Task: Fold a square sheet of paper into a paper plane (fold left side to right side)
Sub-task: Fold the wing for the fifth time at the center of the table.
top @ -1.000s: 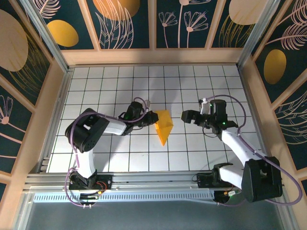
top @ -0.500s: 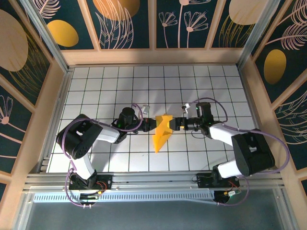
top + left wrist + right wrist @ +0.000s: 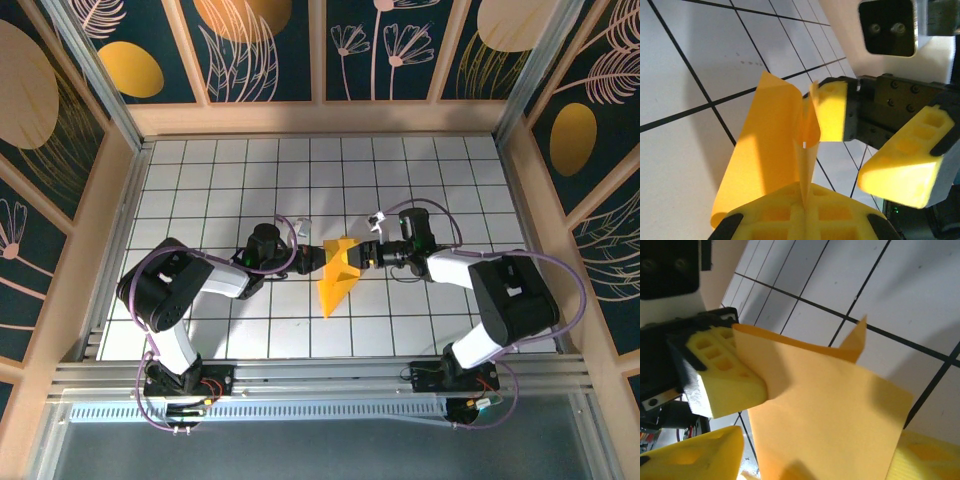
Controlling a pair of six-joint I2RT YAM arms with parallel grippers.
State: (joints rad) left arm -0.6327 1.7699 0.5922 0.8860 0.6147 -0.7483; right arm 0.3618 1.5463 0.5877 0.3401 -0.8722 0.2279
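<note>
The orange-yellow sheet of paper (image 3: 333,285) is folded into a pointed, plane-like wedge, its tip toward the near edge of the table's middle. My left gripper (image 3: 320,258) is shut on the paper's upper left edge; in the left wrist view its pads (image 3: 790,215) pinch a thin standing fold (image 3: 765,145). My right gripper (image 3: 361,256) meets it from the right, open. One of its fingers (image 3: 832,112) touches the raised flap and the other (image 3: 900,167) stands apart. In the right wrist view the paper (image 3: 825,405) lies between that gripper's own fingers (image 3: 695,455).
A white grid-tiled table (image 3: 220,180) is boxed in by wooden walls with dark floral panels (image 3: 260,50). An aluminium rail (image 3: 320,385) runs along the near edge by the arm bases. Both arms reach inward, low over the tiles.
The right gripper has come left from less than a tile away up to the paper, and its jaws have narrowed. The left gripper rose a little and the paper shifted slightly down-left.
</note>
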